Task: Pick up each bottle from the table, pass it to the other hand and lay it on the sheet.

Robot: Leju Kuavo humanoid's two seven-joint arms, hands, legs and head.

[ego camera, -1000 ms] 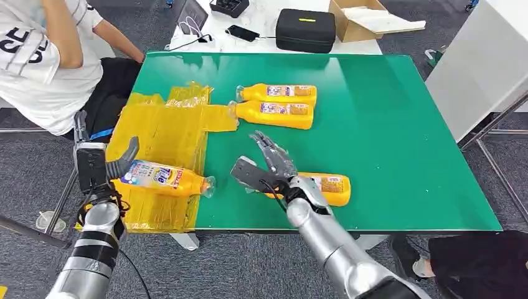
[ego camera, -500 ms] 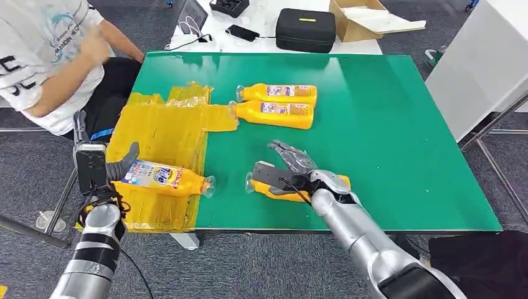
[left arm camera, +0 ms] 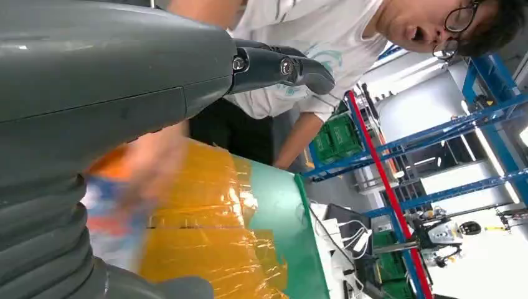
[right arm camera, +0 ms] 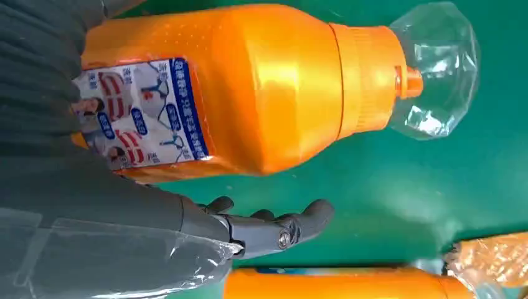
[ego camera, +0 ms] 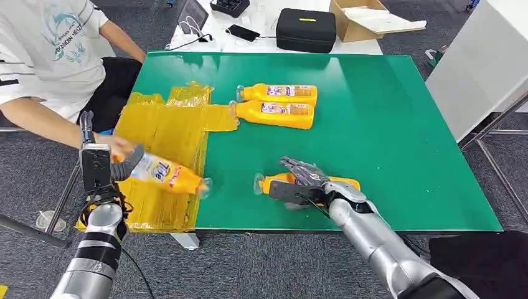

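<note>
Near the table's front edge an orange bottle point(ego camera: 339, 184) point(right arm camera: 268, 93) lies on its side. My right hand point(ego camera: 305, 180) point(right arm camera: 81, 187) is cupped over it, fingers reaching past its far side. They stay off the bottle, with green table showing between. On the yellow sheet point(ego camera: 168, 131) another bottle point(ego camera: 165, 174) is tilted, its base held by a person's hand point(ego camera: 118, 146). My left hand point(ego camera: 103, 162) stands beside that base with fingers pointing up and thumb apart. Two more bottles point(ego camera: 277, 93) point(ego camera: 274, 114) lie side by side further back.
The green table point(ego camera: 386, 124) ends just in front of my right hand. A person point(ego camera: 50, 56) sits at the far left, arm reaching in. A black case point(ego camera: 305, 30) and a cardboard box point(ego camera: 367, 18) stand behind the table, a white cabinet point(ego camera: 485, 62) to the right.
My right hand has come down from above onto the front bottle. A person's hand has reached in and tilted the bottle on the sheet beside my left hand.
</note>
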